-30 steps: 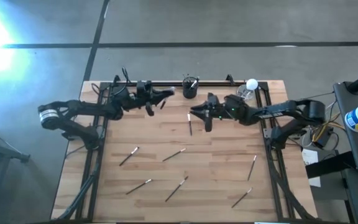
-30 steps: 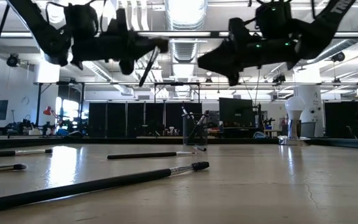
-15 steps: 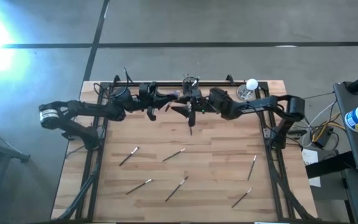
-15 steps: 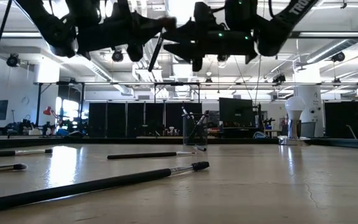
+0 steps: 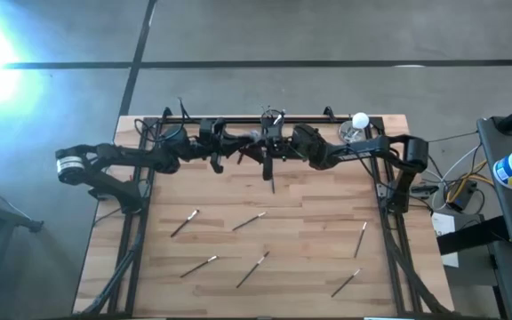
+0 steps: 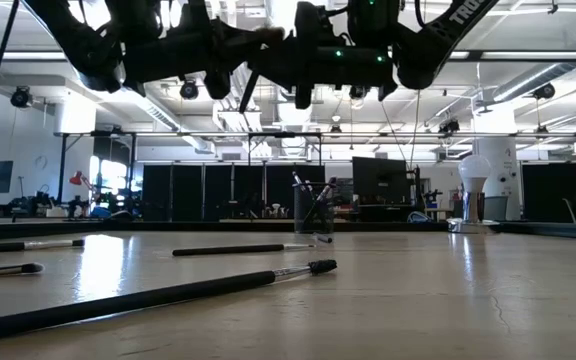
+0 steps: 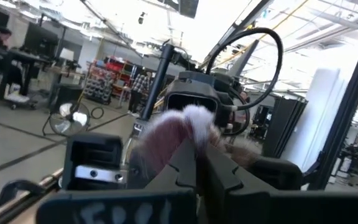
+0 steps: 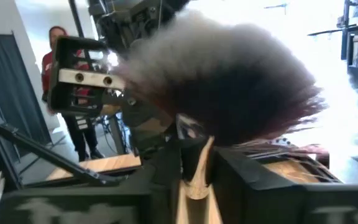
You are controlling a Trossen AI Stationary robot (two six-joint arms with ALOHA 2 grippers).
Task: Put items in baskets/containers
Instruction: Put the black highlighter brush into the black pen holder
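A fluffy-headed brush [image 8: 229, 81] hangs in the air between my two grippers, above the table's far middle. My left gripper [image 5: 241, 142] is shut on it, and the dark handle [image 6: 248, 92] slants down below that gripper. My right gripper [image 5: 258, 149] faces it from the right, shut on the same brush just under the head. The black cup [image 6: 313, 208], with brushes standing in it, sits at the far edge behind the grippers. Several brushes [image 5: 249, 220] lie flat on the wood. My left gripper pinches the brush between its two fingers [image 7: 185, 168] close under the fluffy head [image 7: 179, 127]. It comes in about level from the table's left. The handle hangs slanting below the fingers, clear of the table. My right gripper has the brush's pale ferrule [image 8: 194, 177] between its two fingers, right under the fluffy head. The fingers come about level from the table's right, across the brush. The brush is lifted clear of the table.
A shiny dish with a white ball [image 5: 358, 124] stands at the far right corner. One dark brush [image 5: 271, 178] lies on the table just near of the grippers. More brushes [image 5: 199, 265] [image 5: 361, 238] are scattered over the near half. A black rail [image 5: 238, 117] runs along the far edge.
My right gripper has travelled toward the table's left and far edge and risen, up to my left gripper, and has taken hold of the brush under its head. My left gripper has shifted slightly toward it, still holding the brush.
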